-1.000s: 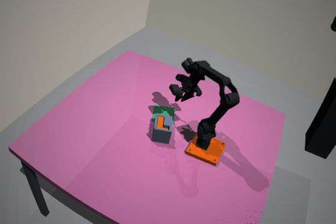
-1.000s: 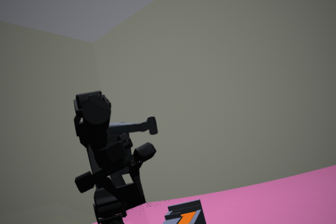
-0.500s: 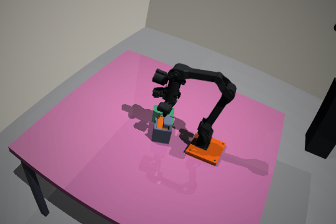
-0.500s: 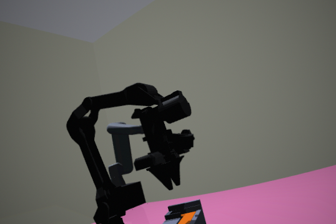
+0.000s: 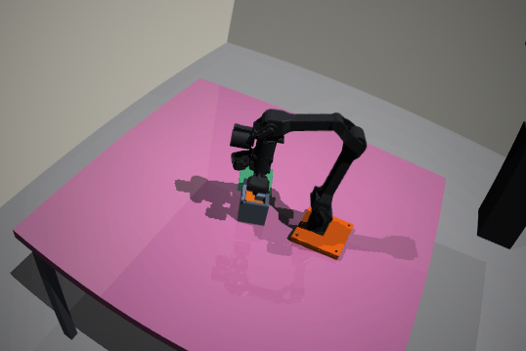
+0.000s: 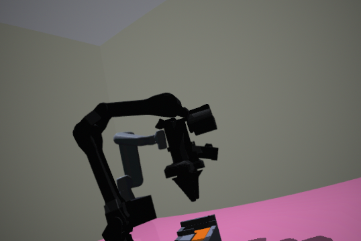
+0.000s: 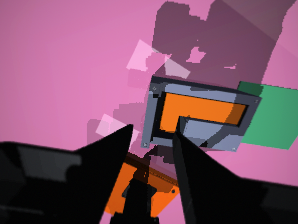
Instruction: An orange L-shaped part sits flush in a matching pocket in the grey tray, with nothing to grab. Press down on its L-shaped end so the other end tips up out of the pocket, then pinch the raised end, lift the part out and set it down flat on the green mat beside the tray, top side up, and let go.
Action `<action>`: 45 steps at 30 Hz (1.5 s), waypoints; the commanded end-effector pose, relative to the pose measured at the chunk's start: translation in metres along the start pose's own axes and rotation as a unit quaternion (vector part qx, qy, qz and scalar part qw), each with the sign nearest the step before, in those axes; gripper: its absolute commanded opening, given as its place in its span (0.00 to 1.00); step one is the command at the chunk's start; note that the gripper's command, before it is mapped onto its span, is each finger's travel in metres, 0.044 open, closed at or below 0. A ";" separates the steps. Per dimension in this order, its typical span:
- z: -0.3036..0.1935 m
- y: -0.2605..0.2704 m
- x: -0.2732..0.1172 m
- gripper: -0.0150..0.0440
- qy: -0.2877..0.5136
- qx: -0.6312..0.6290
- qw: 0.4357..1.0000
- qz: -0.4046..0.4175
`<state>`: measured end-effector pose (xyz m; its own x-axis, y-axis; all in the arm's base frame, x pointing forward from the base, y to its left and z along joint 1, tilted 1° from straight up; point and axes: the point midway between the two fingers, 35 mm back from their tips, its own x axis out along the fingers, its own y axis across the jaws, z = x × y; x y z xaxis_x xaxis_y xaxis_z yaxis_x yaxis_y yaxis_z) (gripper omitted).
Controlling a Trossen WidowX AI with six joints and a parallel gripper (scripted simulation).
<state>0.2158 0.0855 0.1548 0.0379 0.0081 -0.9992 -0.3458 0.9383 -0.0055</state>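
The orange L-shaped part [image 5: 250, 197] [image 6: 201, 234] [image 7: 205, 108] lies in the pocket of the grey tray [image 5: 252, 213] [image 7: 148, 120] and looks level. Its L-shaped end is at the left in the wrist view, and its straight end points toward the green mat [image 5: 245, 177] [image 7: 272, 117]. My gripper [image 6: 194, 200] [image 7: 153, 132] is partly open and empty, pointing down above the tray without touching it. In the wrist view one fingertip overlaps the foot of the L and the other appears over the pink table, left of the tray. In the top view the fingertips are hard to make out.
The green mat lies beside the tray on the pink table [image 5: 161, 230]. The arm's orange base plate [image 5: 337, 237] [image 7: 117, 187] stands near the tray. A grey arm-like object [image 6: 131, 162] shows behind the arm, and a dark block [image 5: 504, 200] stands beyond the table.
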 end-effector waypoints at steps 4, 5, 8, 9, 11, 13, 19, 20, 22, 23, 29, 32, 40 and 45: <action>-0.004 0.000 0.058 0.56 0.008 -0.005 1.000 -0.002; -0.005 0.000 0.063 0.56 0.009 -0.005 1.000 -0.002; -0.005 0.000 0.065 0.56 0.009 -0.005 1.000 -0.002; -0.005 0.000 0.065 0.56 0.009 -0.005 1.000 -0.002; -0.005 0.000 0.065 0.56 0.009 -0.005 1.000 -0.002; -0.005 0.000 0.065 0.56 0.009 -0.005 1.000 -0.002; -0.005 0.000 0.072 0.56 0.009 -0.005 1.000 -0.002; -0.005 0.000 0.074 0.56 0.009 -0.005 1.000 -0.002; -0.005 0.000 0.077 0.56 0.009 -0.005 1.000 -0.002; -0.005 0.000 0.079 0.56 0.009 -0.005 1.000 -0.002; -0.005 0.000 0.089 0.56 0.009 -0.005 1.000 -0.002; -0.005 0.000 0.094 0.56 0.009 -0.005 1.000 -0.002; -0.006 0.000 0.101 0.56 0.009 -0.005 1.000 -0.002; -0.006 0.000 0.101 0.56 0.009 -0.005 1.000 -0.002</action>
<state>0.2157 0.0853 0.0561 0.0287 0.0032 -0.9996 -0.3505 0.9365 -0.0071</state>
